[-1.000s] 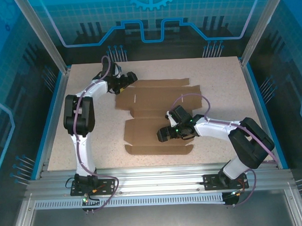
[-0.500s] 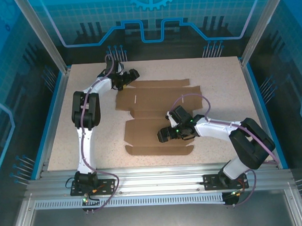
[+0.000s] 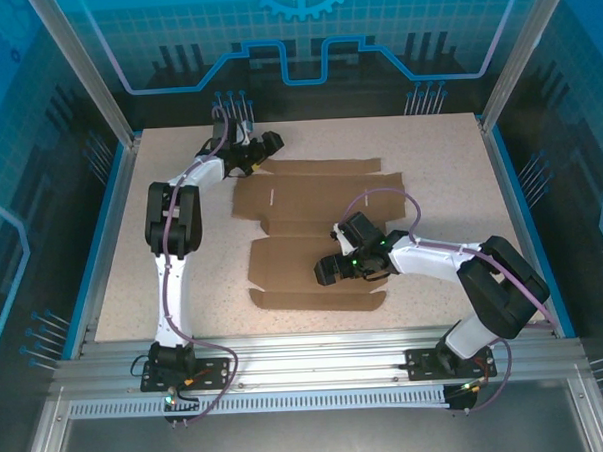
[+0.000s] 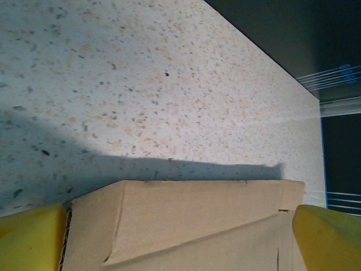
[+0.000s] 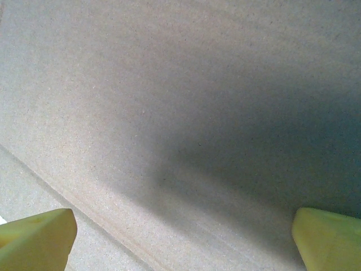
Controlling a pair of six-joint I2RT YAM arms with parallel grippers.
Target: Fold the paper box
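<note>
Cardboard paper box (image 3: pixel 310 201) flat on counter (image 3: pixel 433 150), left end effector (image 3: pixel 270 144) spread at its far-left corner, right end effector (image 3: pixel 325 272) spread over its middle

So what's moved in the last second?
The left end effector slid a little farther from the bases and slightly right, at the far-left corner of the paper box, its elbow swinging inward. It is open and has taken hold of nothing. The right end effector stayed open over the box's near panel. The box has not visibly shifted.
</note>
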